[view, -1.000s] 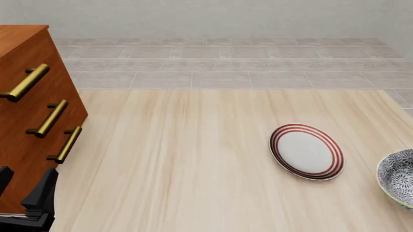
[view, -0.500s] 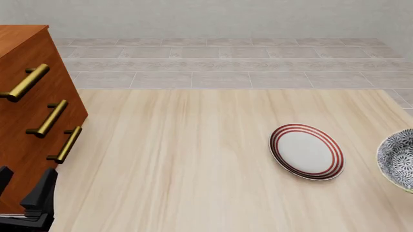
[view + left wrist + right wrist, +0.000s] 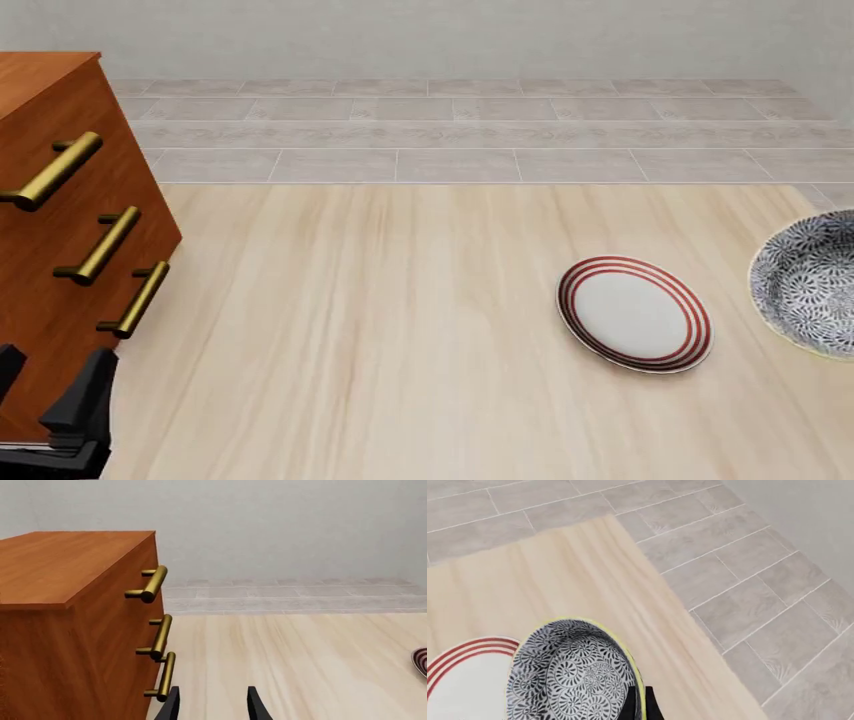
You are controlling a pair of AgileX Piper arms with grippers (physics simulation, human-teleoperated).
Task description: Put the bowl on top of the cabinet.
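Observation:
The blue-patterned bowl (image 3: 809,283) hangs tilted at the table's right edge, beside the red-ringed plate. In the right wrist view my right gripper (image 3: 638,702) is shut on the pale rim of the bowl (image 3: 567,675), one finger inside and one outside. The arm itself lies outside the front view. The reddish-brown cabinet (image 3: 60,240) with brass bar handles stands at the far left. My left gripper (image 3: 47,388) rests low in front of it, open and empty. The left wrist view shows its fingers (image 3: 170,707) near the base of the cabinet (image 3: 73,630).
A flat white plate (image 3: 634,313) with red rings lies on the table right of centre, and the right wrist view shows the plate (image 3: 460,680) just beside the bowl. The table's right edge and grey floor tiles (image 3: 747,570) run close to the bowl.
The bowl has risen and shifted left and farther up in the front view, tilting more toward the camera. The left arm has not moved.

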